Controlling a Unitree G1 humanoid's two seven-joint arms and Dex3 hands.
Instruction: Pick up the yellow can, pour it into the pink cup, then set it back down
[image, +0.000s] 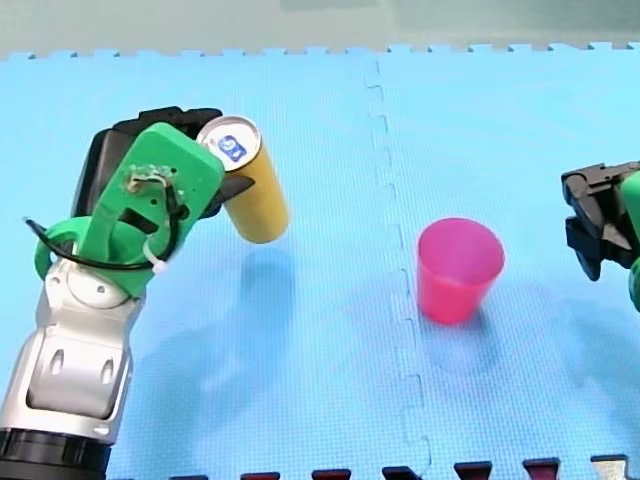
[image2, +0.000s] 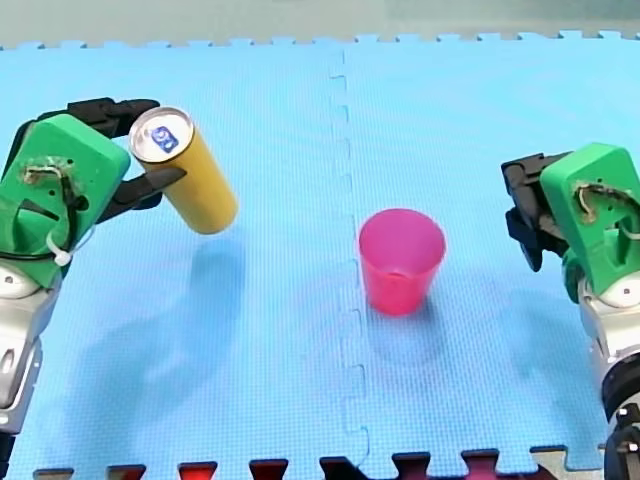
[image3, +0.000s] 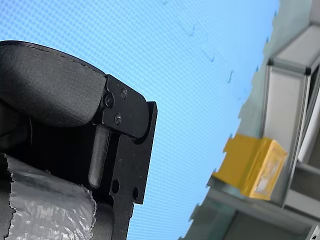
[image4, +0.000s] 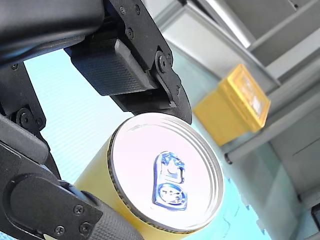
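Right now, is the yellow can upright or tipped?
Tipped: left robot hand holds yellow can slanted above the mat, top away from the pink cup. The right robot hand is right of it.

The can (image2: 195, 180) is left of the cup (image2: 400, 262).

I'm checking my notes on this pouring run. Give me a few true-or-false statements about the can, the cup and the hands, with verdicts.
1. The left hand holds the yellow can off the blue mat. True.
2. The can is upright. False: it is tilted.
3. The pink cup stands upright on the mat. True.
4. The can is over the cup. False: it is off to the cup's side, apart from it.
5. The right hand grips the cup. False: it holds nothing, apart from the cup.
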